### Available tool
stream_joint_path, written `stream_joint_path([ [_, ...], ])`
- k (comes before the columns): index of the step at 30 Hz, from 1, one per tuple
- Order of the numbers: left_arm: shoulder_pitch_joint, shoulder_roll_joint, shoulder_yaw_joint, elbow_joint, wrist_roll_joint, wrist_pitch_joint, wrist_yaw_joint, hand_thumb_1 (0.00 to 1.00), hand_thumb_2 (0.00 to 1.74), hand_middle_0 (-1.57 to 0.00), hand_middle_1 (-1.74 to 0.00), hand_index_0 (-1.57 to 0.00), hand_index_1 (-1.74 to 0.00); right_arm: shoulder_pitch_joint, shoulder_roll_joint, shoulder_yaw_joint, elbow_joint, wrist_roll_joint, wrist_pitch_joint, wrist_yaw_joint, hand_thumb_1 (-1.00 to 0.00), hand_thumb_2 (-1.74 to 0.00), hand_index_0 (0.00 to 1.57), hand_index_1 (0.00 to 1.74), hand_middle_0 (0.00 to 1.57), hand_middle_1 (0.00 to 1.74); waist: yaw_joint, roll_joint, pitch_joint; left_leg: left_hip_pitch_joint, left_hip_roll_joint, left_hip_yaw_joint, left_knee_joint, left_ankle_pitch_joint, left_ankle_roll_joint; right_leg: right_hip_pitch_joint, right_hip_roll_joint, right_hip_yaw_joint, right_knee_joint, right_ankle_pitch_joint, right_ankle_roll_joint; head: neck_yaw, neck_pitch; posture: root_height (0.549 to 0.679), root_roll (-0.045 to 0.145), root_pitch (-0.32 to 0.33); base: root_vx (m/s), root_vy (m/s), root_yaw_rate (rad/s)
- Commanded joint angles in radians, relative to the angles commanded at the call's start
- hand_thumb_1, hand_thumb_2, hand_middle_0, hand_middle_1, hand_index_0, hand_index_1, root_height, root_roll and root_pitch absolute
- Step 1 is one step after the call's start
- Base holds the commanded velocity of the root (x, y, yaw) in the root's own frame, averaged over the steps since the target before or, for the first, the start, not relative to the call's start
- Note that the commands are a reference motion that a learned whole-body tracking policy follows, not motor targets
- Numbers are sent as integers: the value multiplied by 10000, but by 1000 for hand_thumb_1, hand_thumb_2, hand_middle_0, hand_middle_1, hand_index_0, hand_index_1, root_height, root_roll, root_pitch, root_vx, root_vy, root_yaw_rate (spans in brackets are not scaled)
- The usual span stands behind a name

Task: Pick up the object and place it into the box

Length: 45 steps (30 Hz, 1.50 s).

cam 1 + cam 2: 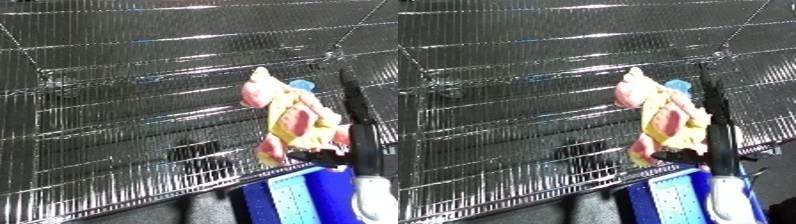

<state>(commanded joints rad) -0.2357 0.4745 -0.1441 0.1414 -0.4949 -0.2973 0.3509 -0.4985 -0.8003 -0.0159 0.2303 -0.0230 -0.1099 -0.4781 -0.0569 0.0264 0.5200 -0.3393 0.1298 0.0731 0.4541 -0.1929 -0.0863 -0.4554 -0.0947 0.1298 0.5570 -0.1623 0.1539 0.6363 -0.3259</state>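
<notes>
We note a soft toy (293,120), pink and yellow with a darker red patch on its front and a small light-blue bit at its upper right, held up in the air in front of a wire-mesh surface (133,100) that fills most of both eye views. The mesh is made of fine, closely spaced metal wires that catch the light in bright horizontal streaks; whether it is a shelf, a wall or the side of a basket we cannot tell. The toy hangs upright, its pink head at the top and a pink limb trailing at the bottom left. The right hand (355,125) rises from the lower right edge: we see 1 long black finger standing nearly vertical just beside the toy's right flank, and further black parts hooked under the toy's lower edge, so the hand is closed around the toy and carries it. A white part of the forearm (723,197) shows below the hand. Under the toy, at the bottom right of the view, sits a blue bin (329,200) with a pale blue panel on its near side; the toy is above its upper edge and not inside it. A dark floor strip shows left of the bin. The left hand appears in neither view.
</notes>
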Motion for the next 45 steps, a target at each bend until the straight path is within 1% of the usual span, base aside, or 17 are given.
stream_joint_path([
  [5,12,123,-191,167,-239,-70,-127,1000,1740,-1570,-1740,-1570,-1740,-719,-632,466,873,64,264,185,0,0,0,0,0,0,97,136,0,43,-37,19,-46,-7,-8,37,-29,-11,-52,35,-7,692,2,655,31,99,14,8,1],
  [10,-49,183,-397,318,-489,-143,-275,1000,1740,-1570,-1740,-1570,-1740,-1760,-1228,1325,2080,270,578,543,0,0,0,0,0,0,171,286,0,70,-69,30,-87,3,-25,59,-52,-11,-82,45,-12,1693,46,655,33,100,25,6,6],
  [15,67,268,-414,308,-838,-279,-393,1000,1740,-1570,-1740,-1570,-1740,-2829,-1511,2259,3437,488,782,896,0,0,0,0,0,0,240,450,0,98,-76,58,-94,-14,-44,68,-52,0,-72,43,-34,2497,119,656,35,104,28,2,-9],
  [19,217,311,-403,282,-993,-344,-444,1000,1740,-1570,-1740,-1570,-1740,-3622,-1539,2961,4643,434,951,1132,0,0,0,0,0,0,289,581,0,84,-78,60,-109,-2,-66,47,-46,1,-79,52,-50,2916,291,657,36,108,24,-1,-11],
  [22,335,378,-410,178,-1053,-363,-507,1000,1740,-1570,-1740,-1570,-1740,-4357,-1495,3561,5887,355,1073,1352,0,0,0,0,0,0,329,717,0,54,-89,55,-137,25,-78,23,-47,-10,-117,72,-61,3161,434,657,36,112,23,1,-3],
  [26,479,429,-409,62,-1126,-392,-570,1000,1740,-1570,-1740,-1570,-1740,-5011,-1389,4089,7207,270,1149,1592,0,0,0,0,0,0,374,883,0,21,-111,46,-161,45,-84,-12,-51,-17,-126,69,-80,3262,514,657,37,117,21,3,0],
  [31,615,405,-440,23,-1166,-365,-653,1000,1740,-1570,-1740,-1570,-1740,-5413,-1230,4513,8224,154,1169,1847,0,0,0,0,0,0,422,1030,0,3,-123,32,-188,67,-104,-23,-63,-33,-153,47,-88,3370,560,658,39,122,16,-3,7],
  [35,688,368,-449,28,-1202,-336,-690,1000,1740,-1570,-1740,-1570,-1740,-5638,-1049,4810,8818,31,1113,2034,0,0,0,0,0,0,452,1102,0,17,-118,14,-225,91,-120,3,-63,-61,-170,24,-93,3383,621,658,40,124,10,-5,9],
  [39,742,339,-399,56,-1223,-337,-669,1000,1740,-1570,-1740,-1570,-1740,-5612,-851,4966,9037,-75,1112,2168,-200,-348,314,348,314,348,461,1128,0,-20,-99,-22,-226,119,-143,14,-58,-98,-165,-8,-103,3300,582,659,40,125,6,-13,38],
  [45,781,254,-333,122,-1197,-312,-567,1000,1740,-1570,-1740,-1570,-1740,-5391,-615,4867,8922,-6,1061,2102,-500,-870,785,870,785,870,448,1077,0,-14,-55,-42,-261,155,-170,48,-48,-144,-179,-27,-99,3179,526,659,40,122,5,-11,27],
])
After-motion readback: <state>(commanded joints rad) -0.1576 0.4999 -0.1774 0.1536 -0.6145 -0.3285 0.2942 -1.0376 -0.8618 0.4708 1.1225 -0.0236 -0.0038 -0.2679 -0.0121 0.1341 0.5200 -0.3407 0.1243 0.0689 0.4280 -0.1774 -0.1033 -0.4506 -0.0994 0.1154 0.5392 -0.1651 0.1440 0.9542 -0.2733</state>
